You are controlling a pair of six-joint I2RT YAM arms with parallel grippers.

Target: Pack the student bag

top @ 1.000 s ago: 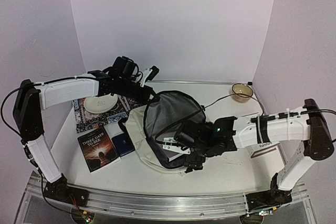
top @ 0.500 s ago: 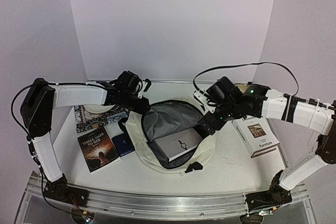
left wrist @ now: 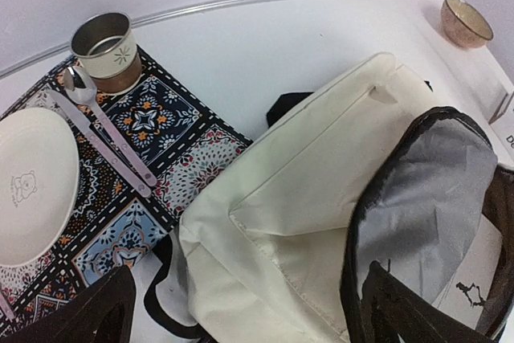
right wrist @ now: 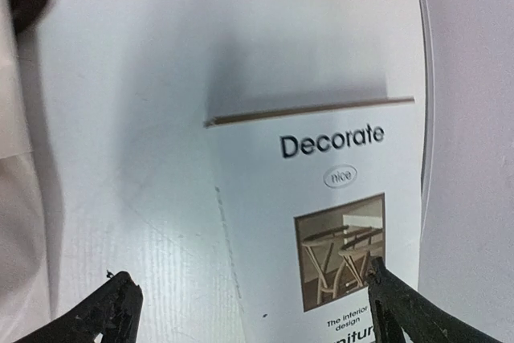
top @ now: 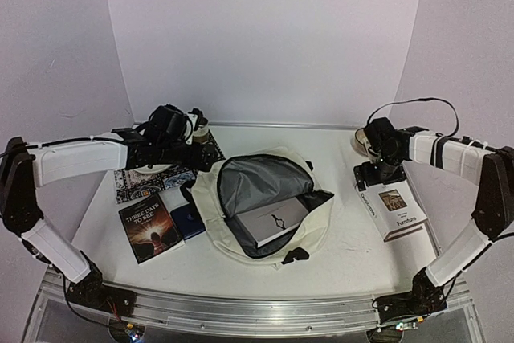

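**Student bag (top: 253,186) lies unzipped at mid-table (top: 345,259), a white book (top: 271,222) inside.**
Near left, a "Three Days to See" paperback (top: 150,226) lies just beside the bag. Farther back, the left gripper (left wrist: 245,279) hovers over the bag's cream flank, fingers spread and empty. The right gripper (right wrist: 247,275) hangs, also apart and empty, over the "Decorate" book (right wrist: 321,198). Plate (left wrist: 32,186), spoon (left wrist: 96,122) and cup (left wrist: 104,50) sit on the patterned mat (left wrist: 173,158); a bowl (left wrist: 466,22) stands far right.

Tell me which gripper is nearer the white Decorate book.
Right. The right gripper hovers open over the Decorate book's far end; the left gripper is across the table, by the patterned mat on the student bag's other side.
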